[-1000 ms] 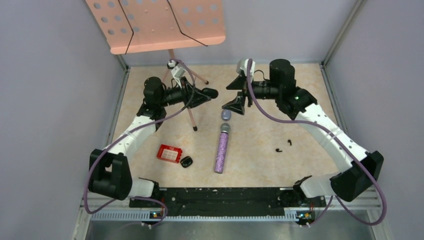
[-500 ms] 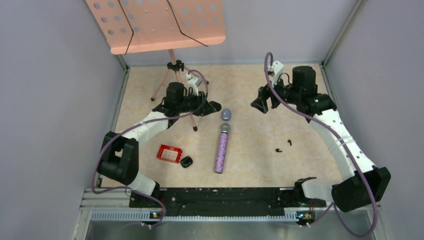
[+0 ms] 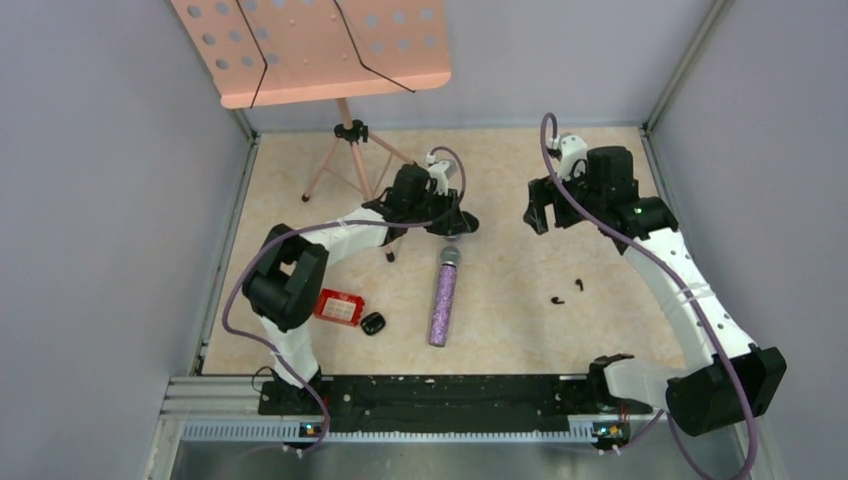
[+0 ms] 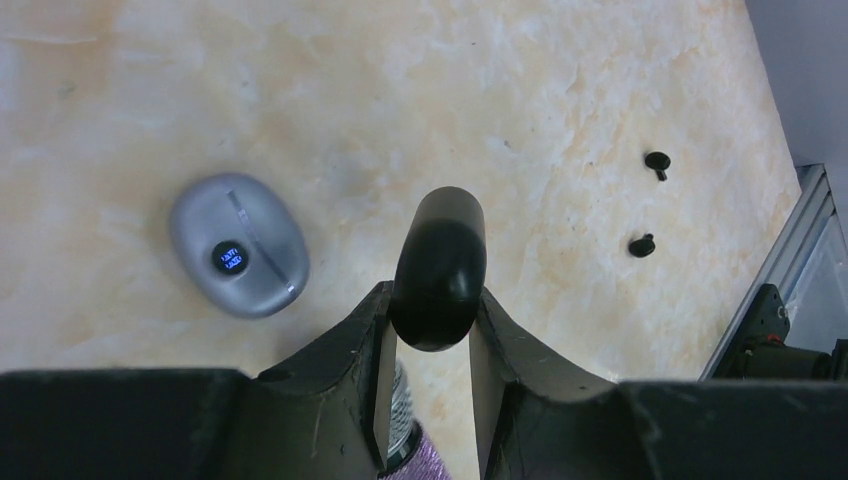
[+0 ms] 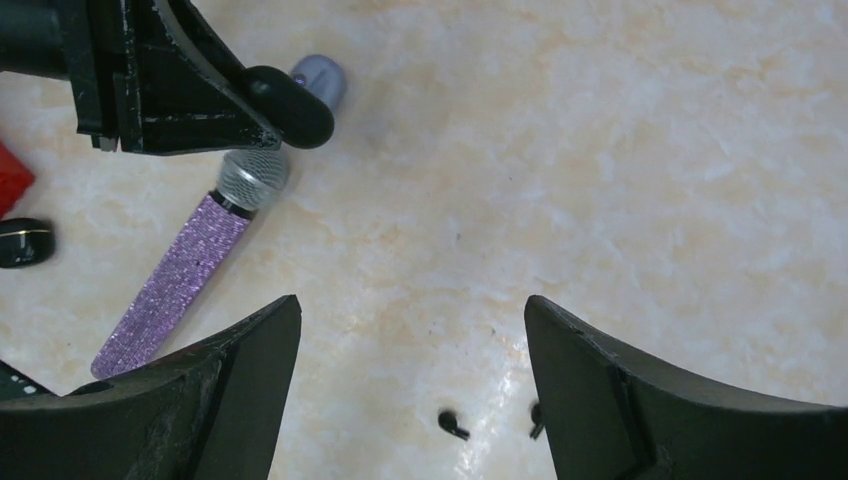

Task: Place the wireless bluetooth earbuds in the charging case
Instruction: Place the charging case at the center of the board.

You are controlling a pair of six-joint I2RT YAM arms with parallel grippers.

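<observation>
Top external shows us two black earbuds [image 3: 581,284] on the table, nearer than the right gripper [image 3: 540,215] and slightly right of it. Its jaws stand wide apart, holding nothing. The left gripper [image 4: 432,335] is clamped on one black case [image 4: 440,255], well left of them. We count one grey case [image 4: 238,245], one second black case [image 3: 372,323] and one microphone [image 3: 442,300].

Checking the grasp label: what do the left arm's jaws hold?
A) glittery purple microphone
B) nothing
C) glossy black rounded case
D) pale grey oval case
C: the left wrist view shows the glossy black rounded case pinched between the jaws; the pale grey oval case lies apart.
</observation>
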